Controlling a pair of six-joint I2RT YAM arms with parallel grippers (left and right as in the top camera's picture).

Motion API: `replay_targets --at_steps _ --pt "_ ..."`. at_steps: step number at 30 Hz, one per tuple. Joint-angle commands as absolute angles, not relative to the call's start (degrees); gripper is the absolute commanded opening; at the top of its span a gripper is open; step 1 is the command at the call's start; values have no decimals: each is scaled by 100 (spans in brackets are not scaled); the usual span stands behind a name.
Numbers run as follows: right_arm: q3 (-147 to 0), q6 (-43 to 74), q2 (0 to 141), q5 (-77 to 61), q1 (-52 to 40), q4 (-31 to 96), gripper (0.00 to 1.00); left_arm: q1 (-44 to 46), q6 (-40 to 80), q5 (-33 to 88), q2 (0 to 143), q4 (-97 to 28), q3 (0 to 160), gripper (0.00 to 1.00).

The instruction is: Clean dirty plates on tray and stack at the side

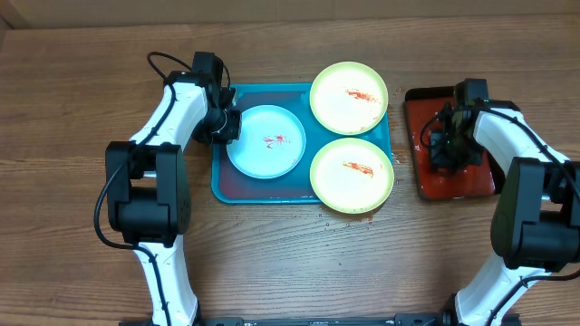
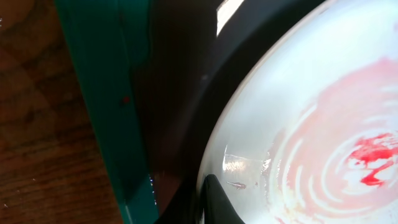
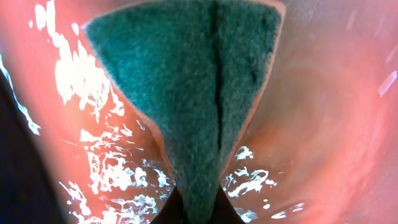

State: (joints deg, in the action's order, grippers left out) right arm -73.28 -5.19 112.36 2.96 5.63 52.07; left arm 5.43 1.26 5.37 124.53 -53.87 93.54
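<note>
Left tool (image 1: 225,124) sits at the left rim of the mint-blue plate (image 1: 265,141) inside the turquoise tray (image 1: 258,192); it is closed. Two yellow-green plates (image 1: 349,97) (image 1: 352,175) crowd the tray's right side. Right tool (image 1: 445,145) is clamped on a green sponge (image 3: 186,81) over the red tray (image 1: 419,177) on the desk (image 1: 290,254).

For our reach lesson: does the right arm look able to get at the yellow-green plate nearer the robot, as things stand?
Probably yes. The right end effector, holding a green sponge, sits over the red tray beside that plate, with nothing standing between them.
</note>
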Motion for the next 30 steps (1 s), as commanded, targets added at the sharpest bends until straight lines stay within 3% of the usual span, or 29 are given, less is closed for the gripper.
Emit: replay_targets --at_steps 1,7,11,13,18,22,25,30 --pt "-7677 -167 11218 248 587 5527 4 565 -5 515 12536 -5339 9384 4" --pt "-8250 -82 11144 -12 587 5813 4 565 -30 478 12536 -5332 9384 4" --pt "-8256 -84 11150 -12 587 5669 63 565 -27 447 12536 -5332 9384 4" --pt "-8256 -86 11150 -12 587 5555 69 565 -27 447 12536 -5332 9384 4" --pt "-8171 -89 11183 -16 587 4982 67 565 -25 449 12536 -5332 9384 4" --pt "-8158 -86 11330 -16 576 4954 50 565 -21 515 12536 -5406 9384 4" --pt "-8158 -89 11528 -14 576 4965 48 563 14 600 12536 -5459 9384 4" --pt "-8158 -80 11821 -14 576 4910 30 565 19 598 12536 -5461 9384 4"
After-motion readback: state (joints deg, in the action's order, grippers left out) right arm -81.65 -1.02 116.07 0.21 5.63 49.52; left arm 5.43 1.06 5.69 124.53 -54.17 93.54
